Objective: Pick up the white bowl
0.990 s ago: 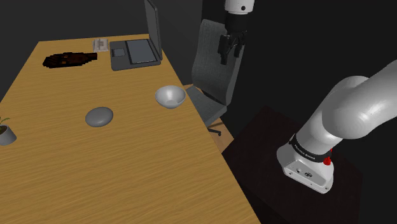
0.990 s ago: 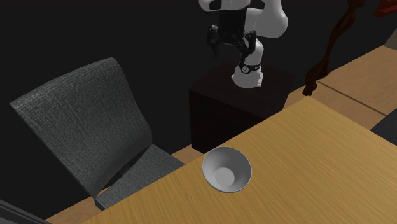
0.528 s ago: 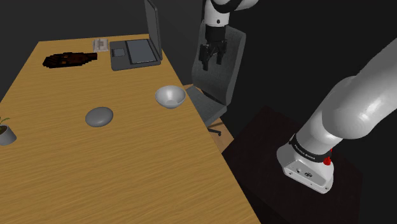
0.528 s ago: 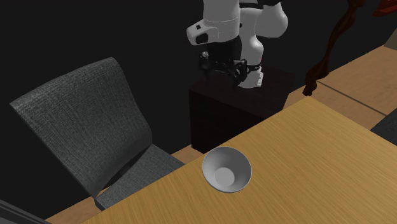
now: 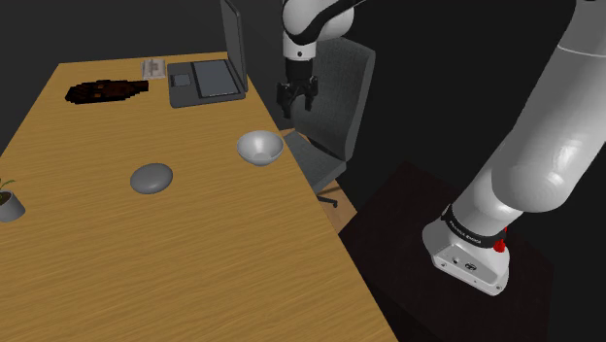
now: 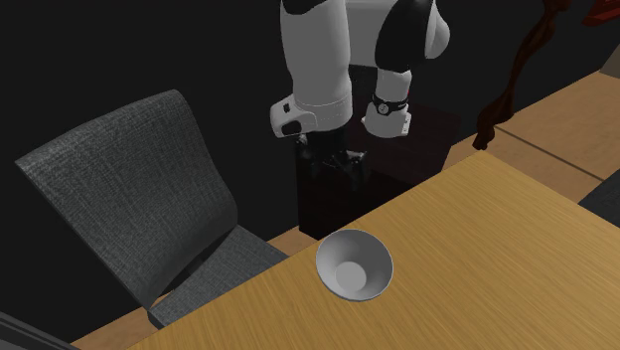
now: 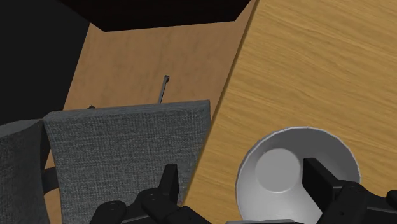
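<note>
A pale grey-white bowl (image 5: 260, 148) stands upright and empty on the wooden table (image 5: 194, 253), close to the edge that faces the chair. The second exterior view has the bowl (image 6: 354, 264) just inside that edge. My black gripper (image 5: 295, 100) hangs open in the air above the table's edge, higher than the bowl and a little toward the chair; it holds nothing. From the second exterior view the gripper (image 6: 335, 164) is above and behind the bowl. Along the wrist view the bowl (image 7: 296, 168) lies below, nearer one black finger (image 7: 318, 181) than the other; the gripper (image 7: 240, 170) straddles the table's edge.
A grey fabric office chair (image 5: 330, 107) stands against the table beside the bowl, its seat (image 7: 127, 153) below and to one side of the gripper. On the table are an open laptop (image 5: 209, 76), a grey rounded lump (image 5: 151, 178), a dark object (image 5: 105, 91) and a small potted plant (image 5: 8, 202). The dark stand (image 5: 427, 243) is at lower right.
The arm has swung toward the shoulder view's left and come down, bringing the open gripper from over the chair's back to above the table's edge near the bowl. The bowl has not moved.
</note>
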You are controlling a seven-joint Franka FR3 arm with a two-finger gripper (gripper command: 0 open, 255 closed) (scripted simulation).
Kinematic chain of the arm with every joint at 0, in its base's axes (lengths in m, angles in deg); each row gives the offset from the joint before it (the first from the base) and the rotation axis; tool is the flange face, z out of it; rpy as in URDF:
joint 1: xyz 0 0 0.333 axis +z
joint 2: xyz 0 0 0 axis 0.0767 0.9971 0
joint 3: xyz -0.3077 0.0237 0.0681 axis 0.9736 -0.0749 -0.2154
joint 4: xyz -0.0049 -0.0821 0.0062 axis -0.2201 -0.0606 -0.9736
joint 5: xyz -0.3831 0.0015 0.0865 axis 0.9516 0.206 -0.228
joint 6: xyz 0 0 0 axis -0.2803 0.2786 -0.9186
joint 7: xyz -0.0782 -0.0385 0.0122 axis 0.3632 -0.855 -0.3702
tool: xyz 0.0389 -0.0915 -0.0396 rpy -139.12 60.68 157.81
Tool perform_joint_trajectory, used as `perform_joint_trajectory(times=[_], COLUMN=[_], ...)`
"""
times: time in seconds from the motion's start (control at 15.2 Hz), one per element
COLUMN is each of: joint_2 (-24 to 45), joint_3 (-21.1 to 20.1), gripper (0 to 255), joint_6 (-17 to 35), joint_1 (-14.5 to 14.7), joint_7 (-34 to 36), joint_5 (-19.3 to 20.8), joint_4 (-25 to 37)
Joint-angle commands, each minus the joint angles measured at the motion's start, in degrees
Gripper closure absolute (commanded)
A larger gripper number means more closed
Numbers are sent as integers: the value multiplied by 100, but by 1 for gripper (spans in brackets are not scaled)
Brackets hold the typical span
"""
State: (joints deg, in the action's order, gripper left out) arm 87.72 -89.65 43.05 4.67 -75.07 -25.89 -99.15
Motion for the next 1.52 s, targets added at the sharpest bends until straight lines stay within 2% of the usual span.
perform_joint_trajectory(times=[0.0,0.33,0.99,1.06,1.45], joint_2=[489,1671,2073,2074,2072], joint_3=[-16,-32,-31,-31,-31], gripper=[0,0,0,255,255], joint_6=[88,83,513,513,514], joint_1=[24,58,69,70,70], joint_7=[54,146,101,102,102], joint_5=[-30,-92,-101,-101,-101], joint_4=[372,1482,1448,1448,1445])
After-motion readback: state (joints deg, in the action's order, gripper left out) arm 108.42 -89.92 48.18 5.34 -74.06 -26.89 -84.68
